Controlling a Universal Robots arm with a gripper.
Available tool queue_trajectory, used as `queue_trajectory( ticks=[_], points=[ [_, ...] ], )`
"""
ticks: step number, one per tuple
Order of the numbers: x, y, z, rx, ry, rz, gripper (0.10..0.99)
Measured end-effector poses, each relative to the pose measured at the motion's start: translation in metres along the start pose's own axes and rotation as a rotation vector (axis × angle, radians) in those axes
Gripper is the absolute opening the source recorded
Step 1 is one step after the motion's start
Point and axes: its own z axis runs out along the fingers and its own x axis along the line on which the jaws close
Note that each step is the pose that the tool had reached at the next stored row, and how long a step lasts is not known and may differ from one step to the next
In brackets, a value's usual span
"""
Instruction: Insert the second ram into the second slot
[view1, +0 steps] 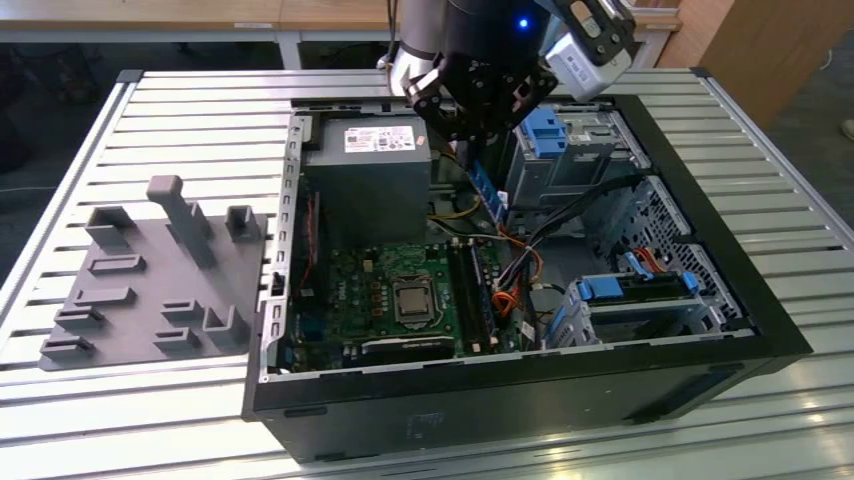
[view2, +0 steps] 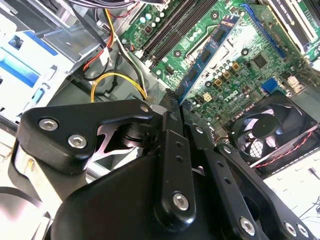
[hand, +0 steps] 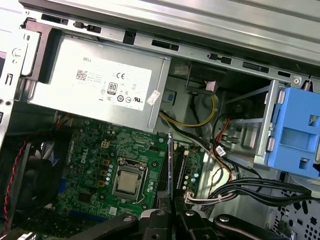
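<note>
In the exterior view, the gripper (view1: 470, 138) is pinching the ram (view1: 489, 192), holding it above the motherboard (view1: 380, 290) inside the case (view1: 534, 390). In the second wrist view, the ram (view2: 205, 55) is sticking out over the board. In the first wrist view, the ram (hand: 170, 165) is showing edge-on near the slots (hand: 180, 162).

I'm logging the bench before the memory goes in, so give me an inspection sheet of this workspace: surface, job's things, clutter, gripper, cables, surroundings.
Surface: slatted metal table, carrying an open computer case.
Job's things: blue second ram in the gripper, above the motherboard; not seated in a slot.
Clutter: grey fixture tray at the exterior view's left.
Gripper: gripper shut on the second ram's end.
Cables: yellow wires, black bundle, inside the case.
Surroundings: wooden desks behind.
</note>
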Motion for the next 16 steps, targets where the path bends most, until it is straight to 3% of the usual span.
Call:
queue_trajectory(
  ticks=[16],
  points=[
    [0.0,0.0,0.0,0.001,-0.002,0.057,0.137]
  ],
)
